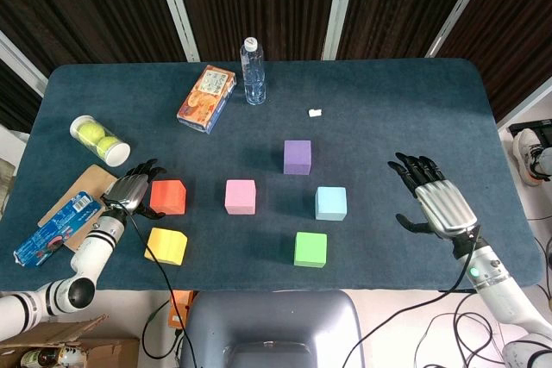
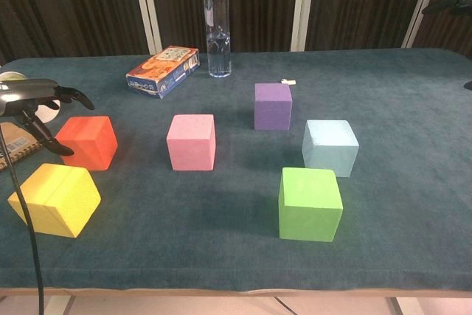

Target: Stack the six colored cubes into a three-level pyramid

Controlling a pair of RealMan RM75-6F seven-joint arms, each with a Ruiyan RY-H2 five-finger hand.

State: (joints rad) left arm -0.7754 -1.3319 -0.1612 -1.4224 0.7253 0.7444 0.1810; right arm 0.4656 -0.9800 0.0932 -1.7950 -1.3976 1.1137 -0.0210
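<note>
Six cubes lie apart on the blue cloth, none stacked: red [image 1: 167, 196], pink [image 1: 241, 196], purple [image 1: 297, 157], light blue [image 1: 330, 202], green [image 1: 310, 249] and yellow [image 1: 166, 246]. My left hand [image 1: 129, 191] hovers just left of the red cube [image 2: 88, 142] with fingers spread, holding nothing; I cannot tell whether it touches. My right hand [image 1: 435, 204] floats open well to the right of the light blue cube [image 2: 330, 147]. In the chest view only the fingertips [image 2: 453, 1] of that hand show, at the top right corner.
At the back stand a water bottle [image 1: 253, 71] and a snack box [image 1: 207, 97], with a small white scrap [image 1: 315, 112] nearby. A tennis ball tube [image 1: 99, 140], a brown board [image 1: 82, 191] and a blue packet [image 1: 56, 228] crowd the left edge.
</note>
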